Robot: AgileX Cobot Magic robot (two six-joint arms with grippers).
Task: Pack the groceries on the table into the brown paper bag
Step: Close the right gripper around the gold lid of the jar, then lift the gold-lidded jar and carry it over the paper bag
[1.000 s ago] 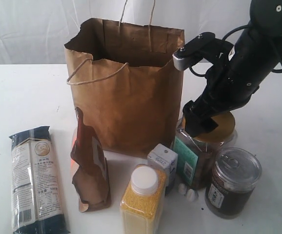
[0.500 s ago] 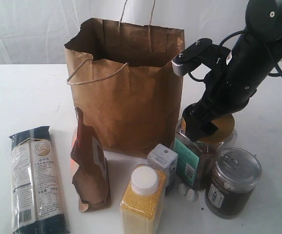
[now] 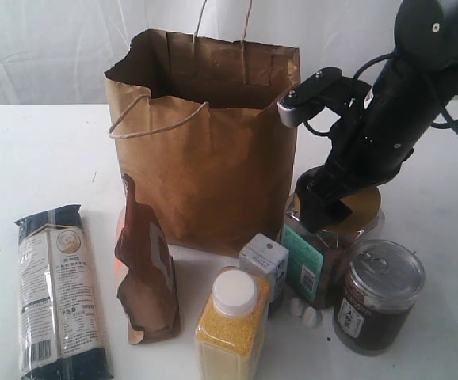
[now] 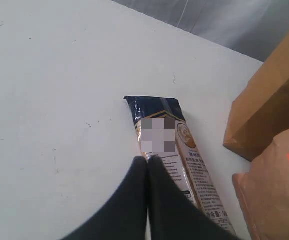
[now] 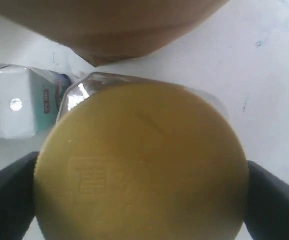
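Observation:
The brown paper bag stands open at the middle back of the table. Right of it is the gold-lidded jar. My right gripper is down over it, open, with one black finger on each side of the gold lid. Whether the fingers touch the lid I cannot tell. A dark-blue noodle packet lies flat at the left. My left gripper hovers shut and empty short of that packet; it is out of the exterior view.
A brown-orange pouch leans in front of the bag. The yellow grain bottle, the white-blue carton and the clear pull-tab can crowd close round the jar. Small white crumbs lie between them.
The right arm has come down slightly over the jar. The jar and the other groceries have stayed put.

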